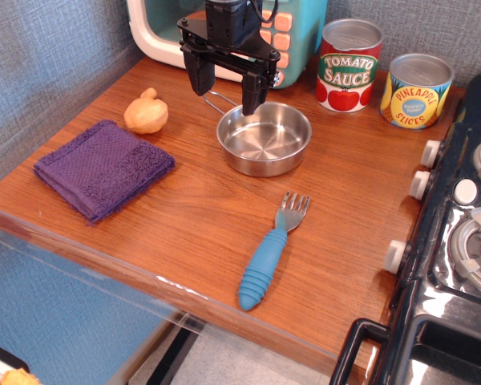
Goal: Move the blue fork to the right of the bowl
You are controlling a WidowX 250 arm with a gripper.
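The pincer [225,88] is hanging in the upper middle of the frame with its two black fingers standing apart and gripping nothing, its tips hovering over the far left rim of the bowl [264,138], where the thin wire loop handle is sticking out toward the back. Just below it, the bowl is sitting empty and shiny on the wooden counter [192,216]. Further down and slightly right, toward the lower middle of the frame, the blue fork [270,253] is lying flat and well apart from the bowl, its silver tines pointing up toward the bowl and its ribbed handle running down and left, with the butt end resting near the counter's front edge. So the fork is sitting in front of the bowl, not to its right, and the move is not yet done. Judging by its look, the fork is seeming light and stiff, a plastic toy that should be lifting easily; the thick ribbed handle is offering the best hold, with ridges likely keeping it from slipping, whereas the thin metal tines are looking smooth and low to the wood. Closing across the handle's middle is looking sensible. Out at the edges, a folded purple cloth [104,167] and a small yellowish toy [146,111] are lying at the left, two cans [383,74] are standing at the upper right, and a toy stove [457,241] is filling the right side.
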